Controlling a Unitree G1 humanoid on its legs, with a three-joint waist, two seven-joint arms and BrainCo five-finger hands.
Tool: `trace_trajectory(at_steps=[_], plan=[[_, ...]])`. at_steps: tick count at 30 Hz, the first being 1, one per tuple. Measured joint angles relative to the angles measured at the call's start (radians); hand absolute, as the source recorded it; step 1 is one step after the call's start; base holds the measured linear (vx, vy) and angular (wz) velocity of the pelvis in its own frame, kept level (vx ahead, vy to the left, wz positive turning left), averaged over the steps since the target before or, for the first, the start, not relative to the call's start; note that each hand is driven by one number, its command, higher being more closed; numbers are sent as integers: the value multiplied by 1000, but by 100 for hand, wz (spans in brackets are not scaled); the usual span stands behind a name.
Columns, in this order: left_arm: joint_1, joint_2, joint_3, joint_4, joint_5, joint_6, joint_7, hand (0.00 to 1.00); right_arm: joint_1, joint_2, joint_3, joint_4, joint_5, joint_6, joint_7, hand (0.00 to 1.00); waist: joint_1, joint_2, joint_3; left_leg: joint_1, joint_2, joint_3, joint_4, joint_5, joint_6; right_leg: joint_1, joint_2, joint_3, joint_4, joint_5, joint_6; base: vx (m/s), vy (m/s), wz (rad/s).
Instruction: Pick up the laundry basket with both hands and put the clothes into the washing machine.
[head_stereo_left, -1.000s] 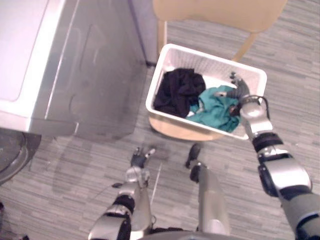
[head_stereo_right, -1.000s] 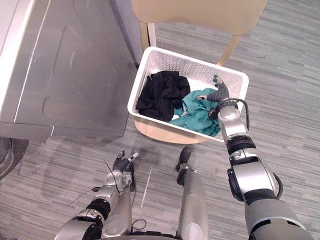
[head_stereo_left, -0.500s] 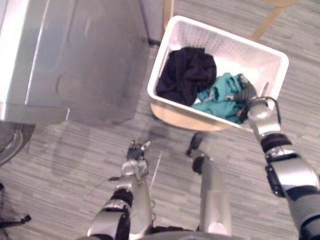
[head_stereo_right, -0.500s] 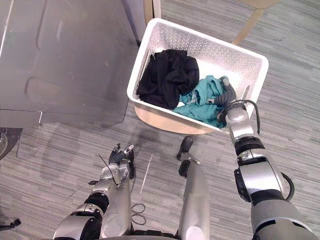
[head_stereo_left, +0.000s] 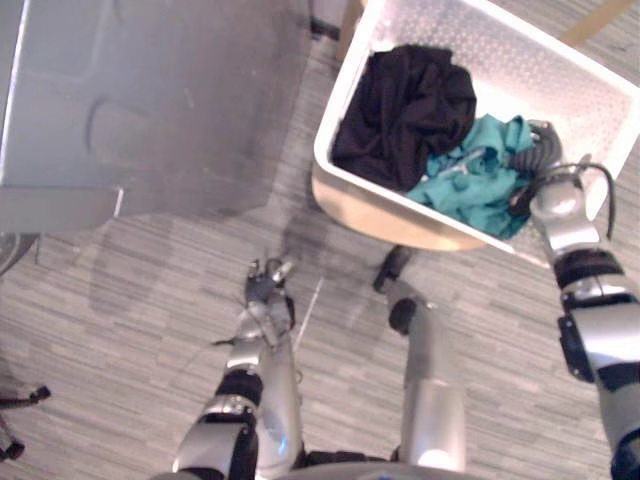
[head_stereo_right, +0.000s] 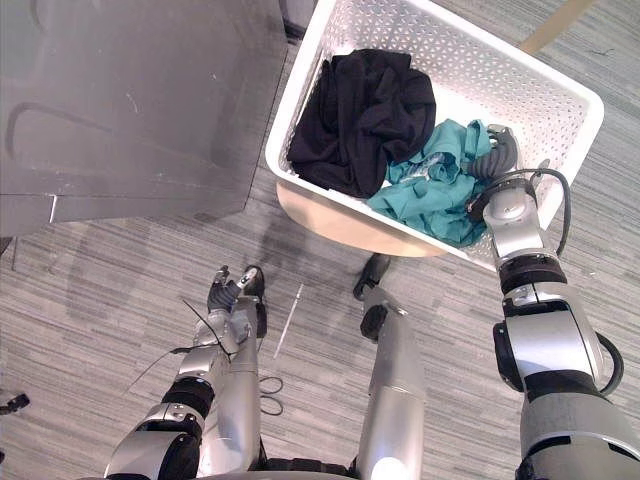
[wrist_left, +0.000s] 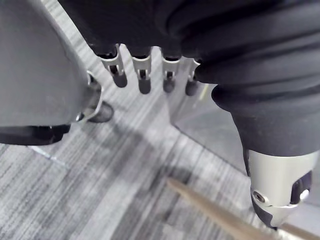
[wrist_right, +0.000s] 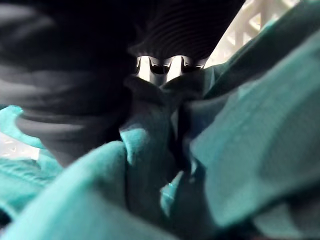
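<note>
A white perforated laundry basket (head_stereo_right: 296, 108) sits on a pale wooden seat (head_stereo_left: 400, 222) at the upper right. It holds a black garment (head_stereo_right: 362, 118) and a teal garment (head_stereo_right: 430, 190). My right hand (head_stereo_right: 497, 160) is inside the basket at its near right side, fingers curled down into the teal garment (wrist_right: 235, 150), which bunches up between fingers and thumb. My left hand (head_stereo_left: 266, 292) hangs low over the carpet, well short of the basket, with straight fingers (wrist_left: 143, 80) and nothing in it. The grey washing machine (head_stereo_left: 150, 100) stands at the upper left.
A wooden chair leg (head_stereo_right: 550, 25) slants past the basket's far corner. A thin pale rod (head_stereo_right: 287, 320) lies on the striped grey carpet between my arms. A black stand foot (head_stereo_left: 18, 400) shows at the lower left edge.
The camera has tipped, so the whole scene sits higher and more to the right. My right hand has sunk from above the teal garment into it and curled its fingers. The left hand has moved lower and sideways.
</note>
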Motion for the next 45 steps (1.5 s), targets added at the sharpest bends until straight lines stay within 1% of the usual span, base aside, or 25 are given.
trace_trajectory(at_steps=[1,4,6,8,9,13,14,16,19,21,22,23,24,26,28,30,31,33,35,36,38,39,41,43,45], plan=[[0,0,3,0,-2,0,0,0,1,0,0,16,0,1,0,100,13,1,1,0,0,-1,6,0,0,2,0,-1,3,-1,-1,6,11,5],[1,2,42,7,-4,1,3,0,14,19,0,31,0,11,3,100,15,1,2,3,0,-14,12,0,0,20,-2,-14,2,-1,-1,-9,6,8],[5,7,42,11,-10,1,3,0,49,34,-1,31,1,12,5,100,16,1,2,16,0,-18,11,0,0,38,-3,-20,-2,-6,1,-17,6,9],[12,6,42,17,-17,2,3,0,86,39,-4,30,1,23,9,100,25,1,2,46,0,-16,2,0,0,67,-2,-21,-11,-6,1,-12,14,5],[24,6,42,16,-17,2,3,0,116,49,-8,23,1,40,21,100,28,1,2,78,-1,-12,-10,0,0,98,-2,-21,-20,-5,1,2,19,4],[70,5,40,16,-17,1,3,0,202,77,-20,-4,1,64,27,100,26,0,2,177,-2,6,-55,4,5,186,-1,-20,-51,0,2,34,29,3],[84,5,39,16,-17,1,2,0,221,77,-25,-29,1,77,29,100,22,0,0,206,-3,14,-67,5,5,207,-2,-19,-55,0,3,74,41,0],[120,9,30,15,-17,0,-2,0,268,78,-61,-102,0,81,28,100,11,-1,0,292,-4,25,-102,7,7,284,-1,-21,-74,-2,8,77,38,2],[147,19,-4,15,-17,0,-5,0,294,75,-106,-198,0,81,24,100,9,-7,-5,395,-7,47,-152,15,9,359,-4,-13,-88,-11,20,58,24,-1],[159,28,-22,14,-16,0,-13,0,309,74,-140,-293,1,81,23,100,8,-10,-11,465,-10,59,-200,34,8,411,-5,-13,-106,-14,23,46,3,5],[170,30,-44,14,-16,0,-23,0,322,74,-164,-351,1,81,21,100,9,-16,-37,501,-19,64,-247,55,7,433,-7,-17,-123,-14,24,81,-23,11],[190,34,-59,11,-16,0,-26,0,330,74,-179,-401,0,81,18,100,9,-20,-83,527,-22,68,-296,75,4,445,-6,-21,-140,-14,24,98,-30,12],[200,34,-67,8,-16,-1,-27,0,332,74,-183,-431,-1,81,12,100,8,-21,-101,544,-23,69,-321,87,2,457,-4,-24,-152,-14,24,117,-37,8],[241,38,-117,-9,-14,-4,-35,0,343,74,-231,-559,-22,79,-18,100,5,-24,-167,631,-24,76,-433,128,-2,511,8,-30,-200,-17,31,103,-34,4],[281,39,-153,-38,-11,-10,-50,0,350,74,-266,-605,-26,72,-27,100,3,-30,-220,669,-24,78,-490,146,-1,535,17,-31,-234,-12,39,104,-5,-2],[329,42,-208,-69,3,-13,-70,0,351,74,-312,-620,-28,71,-50,100,-18,-38,-279,718,-25,79,-543,157,-1,579,22,-40,-271,-5,49,127,39,5],[353,46,-240,-84,6,-16,-82,0,354,74,-334,-622,-28,70,-60,100,-24,-44,-305,741,-29,81,-558,157,0,603,31,-39,-292,7,51,119,47,4],[375,54,-287,-117,9,-15,-94,0,355,73,-359,-624,-27,68,-61,100,-42,-55,-334,770,-36,85,-571,154,4,637,32,-32,-321,25,62,110,67,-8],[380,67,-343,-195,10,-15,-116,0,356,73,-371,-631,-16,55,-63,100,-43,-64,-360,794,-49,107,-571,148,15,665,33,-9,-367,51,73,76,108,-23],[379,72,-358,-224,12,-15,-121,0,356,73,-370,-641,-12,53,-63,100,-44,-64,-366,800,-54,111,-571,147,17,671,32,0,-378,58,77,38,96,-29],[365,77,-417,-357,22,-15,-136,0,361,73,-370,-705,-7,41,-62,100,-45,-57,-381,827,-70,123,-571,146,19,704,30,23,-428,88,88,22,80,-25],[356,77,-436,-388,23,-15,-138,0,364,74,-370,-716,-7,36,-60,100,-44,-55,-384,834,-72,125,-571,146,19,712,30,29,-437,93,89,11,66,-18],[313,77,-492,-475,29,-18,-159,0,394,79,-364,-752,-7,28,-57,100,-50,-52,-420,850,-75,133,-570,146,19,731,34,40,-461,105,89,16,35,-14],[259,83,-516,-507,30,-18,-157,0,393,101,-358,-774,5,28,-54,100,-62,-47,-429,879,-73,152,-570,143,23,750,42,65,-475,114,88,1,5,-27],[213,96,-524,-513,30,-19,-156,0,393,112,-335,-793,19,22,-47,100,-77,-36,-445,889,-69,167,-571,127,40,751,52,84,-487,125,86,-46,4,-39]])
